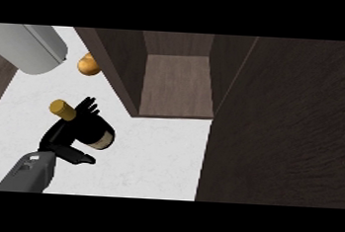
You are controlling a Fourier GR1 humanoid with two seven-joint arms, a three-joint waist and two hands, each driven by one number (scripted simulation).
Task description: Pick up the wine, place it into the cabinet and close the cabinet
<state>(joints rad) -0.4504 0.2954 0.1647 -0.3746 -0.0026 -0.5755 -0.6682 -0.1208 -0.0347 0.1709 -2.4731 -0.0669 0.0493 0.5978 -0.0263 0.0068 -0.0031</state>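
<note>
One wine bottle [84, 123] is what we see in the left hand [70, 135], lying tilted over the white counter [151, 161], its gold cap pointing toward the upper left and its dark base toward the lower right. The black fingers curl round the bottle's body and hide most of it; the thumb juts out below, toward the lower right. The grey forearm comes in from the lower left corner.

Just beyond the bottle's cap, farther up the counter, we see a small orange-brown round object [89, 64]; we cannot tell what it is. Beside it, at the upper left, sits a large pale grey rounded object [29, 46], cut off by the edge of the view.

To the right of the bottle stands the dark wood cabinet [123, 71], open, with its lighter brown inner shelf [177, 88] showing. The cabinet's left wall lies near the fingertips. The cabinet door [284, 133] stands open and fills the right side of the view.

Bare counter lies between the hand and the door's lower edge. A dark strip borders the counter at far left.
</note>
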